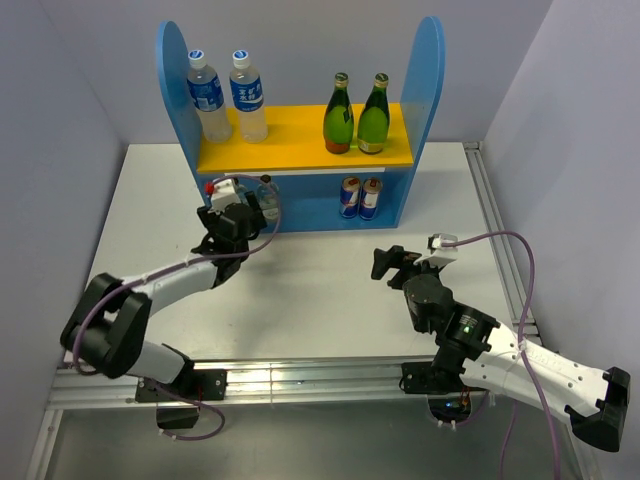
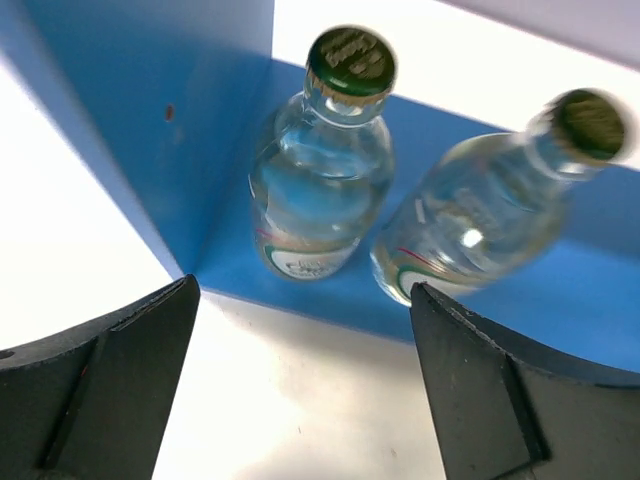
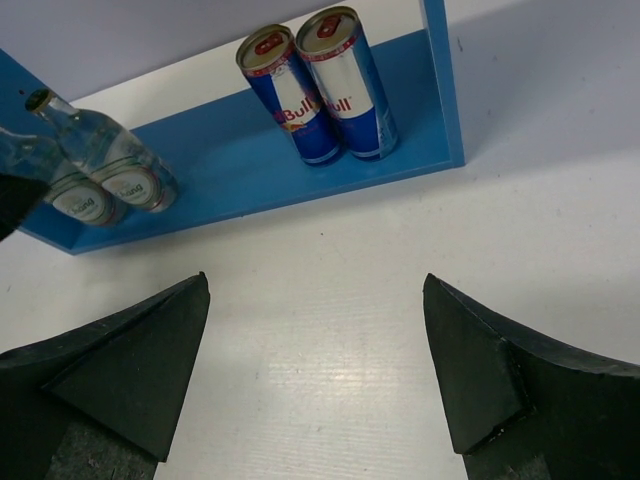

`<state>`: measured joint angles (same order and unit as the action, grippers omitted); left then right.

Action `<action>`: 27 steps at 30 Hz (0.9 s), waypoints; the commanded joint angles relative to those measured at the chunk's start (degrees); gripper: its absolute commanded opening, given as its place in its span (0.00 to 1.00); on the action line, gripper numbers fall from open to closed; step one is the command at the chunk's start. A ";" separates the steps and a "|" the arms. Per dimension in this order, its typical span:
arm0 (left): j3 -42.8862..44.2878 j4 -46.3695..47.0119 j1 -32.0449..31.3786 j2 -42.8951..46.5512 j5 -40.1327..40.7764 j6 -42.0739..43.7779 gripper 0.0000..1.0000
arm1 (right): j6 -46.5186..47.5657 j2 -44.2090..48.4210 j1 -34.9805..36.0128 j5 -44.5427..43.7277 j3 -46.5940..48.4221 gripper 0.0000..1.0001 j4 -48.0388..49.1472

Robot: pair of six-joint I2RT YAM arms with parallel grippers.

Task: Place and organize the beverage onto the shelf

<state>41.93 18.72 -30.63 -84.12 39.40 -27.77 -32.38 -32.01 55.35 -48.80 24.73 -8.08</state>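
The blue shelf (image 1: 176, 60) with its yellow upper board (image 1: 300, 135) stands at the back of the table. On the lower board at the left stand two clear glass bottles with green caps (image 2: 320, 190) (image 2: 480, 220). My left gripper (image 2: 304, 290) is open just in front of them, with nothing between its fingers. The right-hand bottle's base is close to my right fingertip (image 2: 440, 330). Two Red Bull cans (image 3: 320, 90) stand on the lower board at the right. My right gripper (image 3: 316, 282) is open and empty over the bare table, well short of the shelf.
Two water bottles (image 1: 208, 98) (image 1: 247, 95) stand on the yellow board's left half. Two green glass bottles (image 1: 339, 115) (image 1: 374, 115) stand on its right half. A metal rail (image 1: 495, 230) runs along the table's right edge. Grey walls close in on both sides.
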 commanded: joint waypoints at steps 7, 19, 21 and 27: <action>-2.65 -17.47 -3.47 19.41 -2.57 -3.34 0.92 | -2.34 0.63 0.54 2.56 5.49 0.93 -4.31; 5.95 -27.05 -16.74 37.89 -11.87 0.52 0.88 | 7.77 -4.39 1.60 14.17 30.37 0.91 -20.48; 12.43 -34.25 -17.18 37.97 -12.24 -0.09 0.86 | 9.09 -1.66 1.51 13.03 32.73 0.91 -22.41; 22.83 -47.09 -17.18 37.01 -7.06 4.29 0.88 | 11.90 1.51 1.60 9.94 38.89 0.94 -27.78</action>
<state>60.90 -20.03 -47.72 -47.31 31.07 -26.70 -23.53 -31.18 56.64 -37.58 60.07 -31.64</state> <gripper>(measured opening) 0.876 0.938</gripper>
